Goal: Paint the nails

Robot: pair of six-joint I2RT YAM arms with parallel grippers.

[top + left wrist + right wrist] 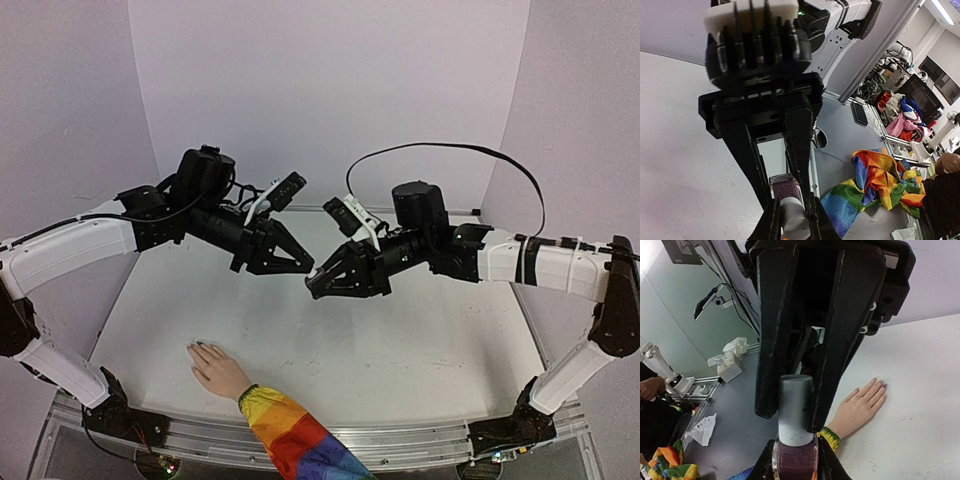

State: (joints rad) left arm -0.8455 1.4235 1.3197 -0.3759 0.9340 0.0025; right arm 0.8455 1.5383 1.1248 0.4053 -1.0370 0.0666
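between left tool (pixel 792 225) and right tool (pixel 795 467), the bottle (pixel 785 182) barely shows overhead

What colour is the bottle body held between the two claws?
Dark purple bottle, pale grey cap; clearest in the right wrist view.

The top camera looks down from above the near edge over the whole table (pixel 420 350). The wrist cameras sit close, facing each other across the small bottle (pixel 785 184) both show.
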